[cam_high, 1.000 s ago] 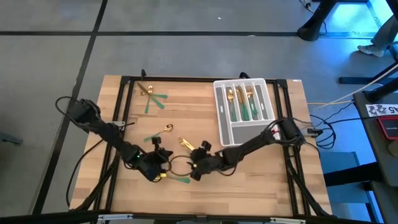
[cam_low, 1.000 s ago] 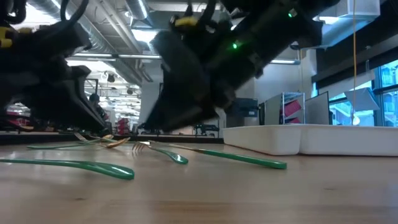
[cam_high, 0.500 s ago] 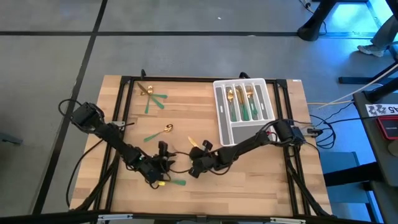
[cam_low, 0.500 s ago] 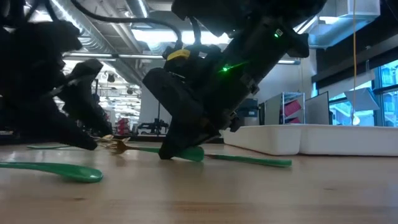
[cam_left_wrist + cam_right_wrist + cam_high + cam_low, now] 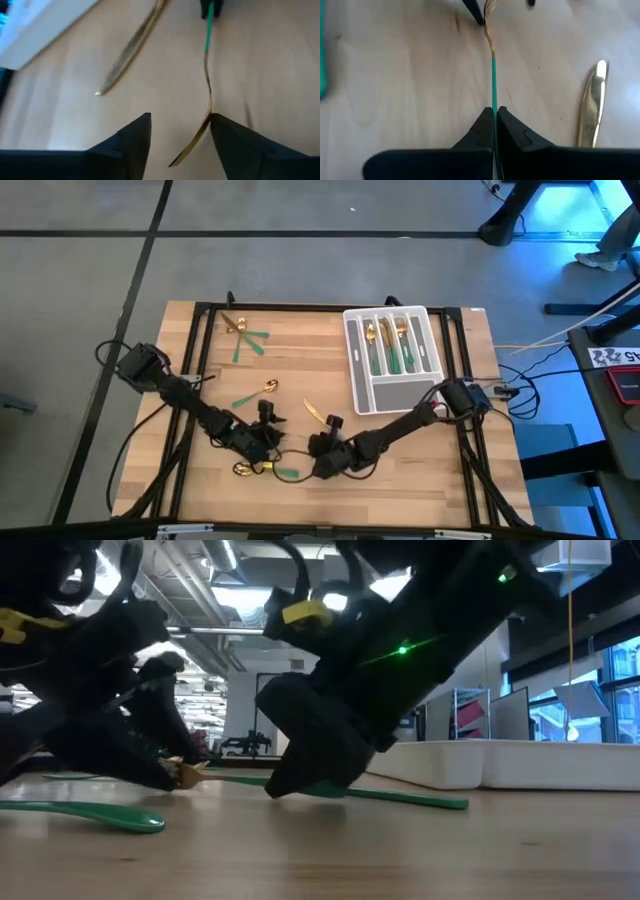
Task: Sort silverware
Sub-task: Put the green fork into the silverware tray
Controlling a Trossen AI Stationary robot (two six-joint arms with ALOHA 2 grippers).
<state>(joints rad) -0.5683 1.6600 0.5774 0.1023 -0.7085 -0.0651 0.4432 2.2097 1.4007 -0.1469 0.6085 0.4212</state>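
wood: pale plank desk (image 5: pixel 300 360), black frame rails along its edges
far-left cluster: a few green-handled pieces (image 5: pixel 245 337) with gold heads, lying loose near the desk's back-left, well apart from both arms
spoon: gold bowl, slim green handle (image 5: pixel 258 391), flat on the desk left of centre, just behind the left arm
left gripper: (image 5: pixel 268 442) low over the desk front, left of centre; fingers (image 5: pixel 135 140) stand apart, nothing clamped; the gold head of the fork lies between them, beside one finger
green piece at front: green handle (image 5: pixel 288 474) with a small gold end beside it, lying near the desk's front edge, between the two grippers and in front of them; low view shows it (image 5: pixel 90 812) flat in the foreground
fork: thin curved gold neck, green handle (image 5: pixel 493 82); spans the gap from left gripper to right gripper
right gripper: (image 5: pixel 327 463) front-centre, jaws pinched tight onto the fork's green handle; handle runs straight out between the fingers (image 5: pixel 482 127)
knife: shiny gold blade (image 5: pixel 316 413), lying just behind the right gripper, not touched
obstruction: in the low view both arms block most of the middle of the desk
tray: grey-white slotted tray (image 5: pixel 392 392), matte plastic, back-right of the desk; gold-and-green silverware (image 5: pixel 392 345) already lies in its long slots; right arm runs past its near end
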